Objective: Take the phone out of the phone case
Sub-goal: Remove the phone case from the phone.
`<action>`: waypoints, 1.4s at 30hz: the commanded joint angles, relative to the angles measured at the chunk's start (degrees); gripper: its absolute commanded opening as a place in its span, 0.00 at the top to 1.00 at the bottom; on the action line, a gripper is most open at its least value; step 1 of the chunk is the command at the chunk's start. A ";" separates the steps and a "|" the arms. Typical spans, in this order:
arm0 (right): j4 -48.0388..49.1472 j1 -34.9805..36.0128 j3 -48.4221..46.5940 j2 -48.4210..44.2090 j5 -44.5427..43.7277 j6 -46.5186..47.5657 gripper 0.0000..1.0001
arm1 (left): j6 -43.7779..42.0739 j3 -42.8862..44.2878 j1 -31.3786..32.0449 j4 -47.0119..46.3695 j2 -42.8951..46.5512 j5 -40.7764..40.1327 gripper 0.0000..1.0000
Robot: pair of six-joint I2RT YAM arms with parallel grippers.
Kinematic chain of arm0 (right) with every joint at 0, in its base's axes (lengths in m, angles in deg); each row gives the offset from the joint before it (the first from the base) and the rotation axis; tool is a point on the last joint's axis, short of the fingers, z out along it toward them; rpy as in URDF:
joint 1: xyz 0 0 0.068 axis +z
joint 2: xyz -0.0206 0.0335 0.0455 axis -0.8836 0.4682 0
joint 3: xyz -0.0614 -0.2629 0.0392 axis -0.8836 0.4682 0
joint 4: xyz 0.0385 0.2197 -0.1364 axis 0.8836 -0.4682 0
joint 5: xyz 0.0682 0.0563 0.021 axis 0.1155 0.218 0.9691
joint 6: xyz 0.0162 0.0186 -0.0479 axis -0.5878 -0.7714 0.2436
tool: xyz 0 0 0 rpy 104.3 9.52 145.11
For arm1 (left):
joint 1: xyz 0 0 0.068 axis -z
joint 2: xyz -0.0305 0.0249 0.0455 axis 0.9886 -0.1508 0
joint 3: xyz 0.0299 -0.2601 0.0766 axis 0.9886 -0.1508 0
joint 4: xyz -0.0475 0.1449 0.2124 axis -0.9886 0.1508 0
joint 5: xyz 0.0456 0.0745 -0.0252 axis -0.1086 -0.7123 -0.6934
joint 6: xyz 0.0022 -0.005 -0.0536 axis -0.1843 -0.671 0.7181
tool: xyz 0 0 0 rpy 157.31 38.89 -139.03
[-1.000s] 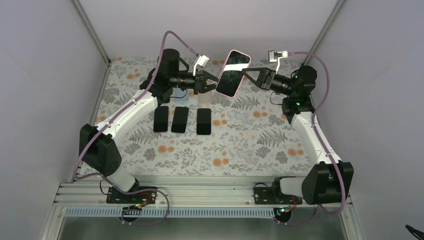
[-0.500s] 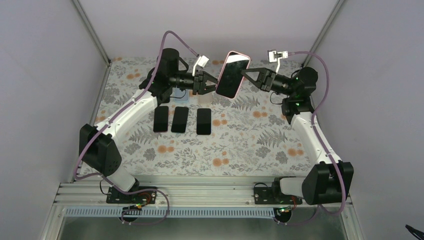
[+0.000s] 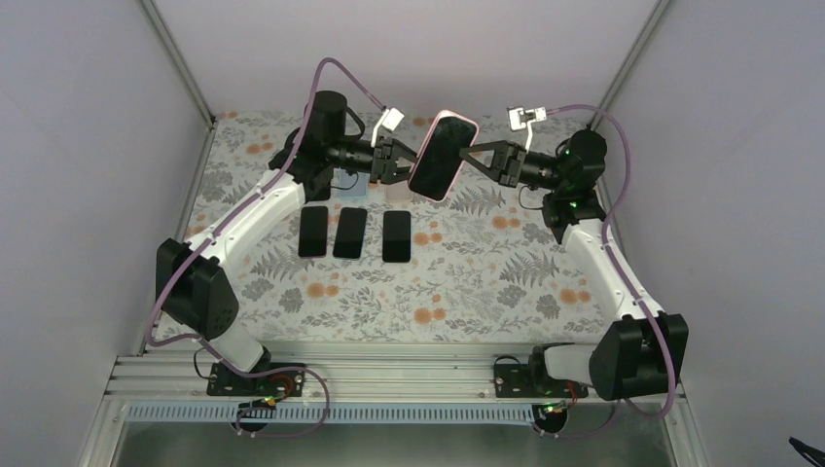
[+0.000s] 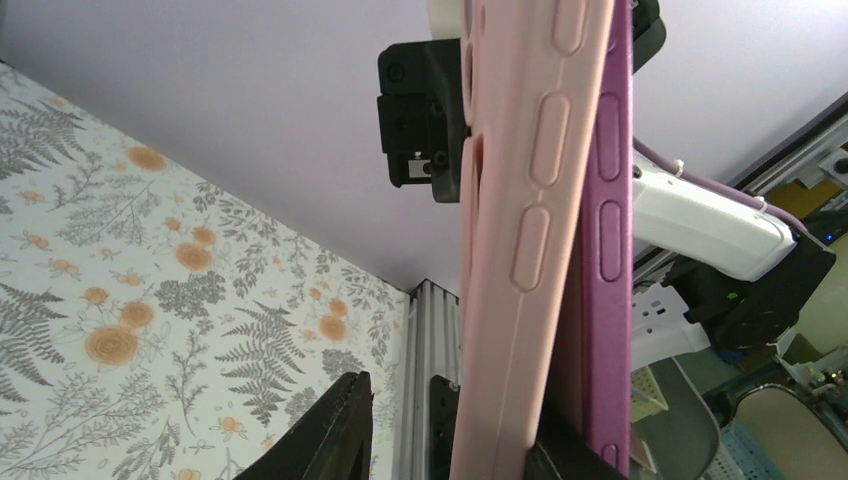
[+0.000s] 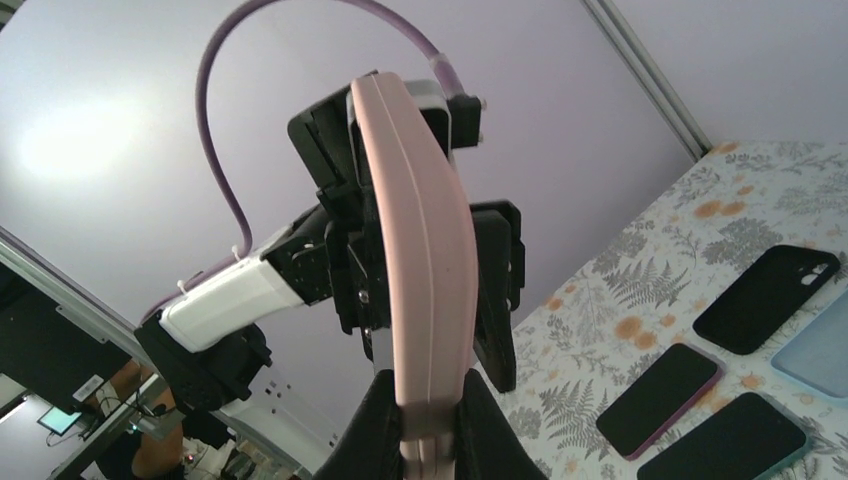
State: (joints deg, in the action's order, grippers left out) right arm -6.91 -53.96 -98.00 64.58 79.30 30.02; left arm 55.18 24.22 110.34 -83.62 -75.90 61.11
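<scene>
A phone in a pink case (image 3: 443, 156) is held in the air over the back of the table, screen facing the top camera. My right gripper (image 3: 474, 156) is shut on its right edge; in the right wrist view the fingers (image 5: 425, 400) pinch the pink case (image 5: 415, 230) edge-on. My left gripper (image 3: 404, 167) is at the phone's left edge. In the left wrist view its jaws (image 4: 450, 430) stand open around the pink case (image 4: 520, 200). One finger is clear of the case. The other sits between the case and the purple phone edge (image 4: 608, 250).
Three dark phones (image 3: 313, 232) (image 3: 350, 233) (image 3: 396, 235) lie in a row on the floral table. A pale blue case (image 3: 355, 190) and a clear case (image 3: 397, 195) lie behind them. Grey walls and frame posts close the back corners.
The right gripper has carried the cased phone slightly to the left, still beside the left gripper. The left gripper's jaws now straddle the phone's left edge.
</scene>
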 commanded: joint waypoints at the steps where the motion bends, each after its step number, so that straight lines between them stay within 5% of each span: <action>1: -10.60 5.70 1.25 0.61 9.62 8.01 0.96 | -2.55 5.59 1.97 -4.36 -0.46 0.54 0.69; 14: -14.48 7.79 0.31 2.50 10.74 10.97 0.96 | -5.05 1.73 6.91 -1.39 0.04 2.59 0.63; 25: -19.82 5.35 -5.72 4.64 8.34 14.33 0.96 | 7.08 -2.12 4.76 -10.95 0.26 1.23 0.96; 31: -21.99 1.86 -7.61 4.39 3.07 15.01 0.60 | 15.58 -4.88 1.63 -15.88 0.79 -3.75 0.98; 35: -29.70 1.51 -12.93 4.29 -4.93 22.91 0.48 | 24.50 -6.97 -0.59 -19.94 0.62 -7.09 0.98; 42: -38.85 1.11 -17.35 5.32 -19.00 30.68 0.19 | 27.99 -5.92 -1.66 -17.58 -0.21 -9.88 0.98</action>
State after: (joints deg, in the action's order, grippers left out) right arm -40.77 -52.21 -113.34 69.76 69.42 54.34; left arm 77.91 17.32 109.75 -99.49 -75.97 54.81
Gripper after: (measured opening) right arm 0.747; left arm 0.079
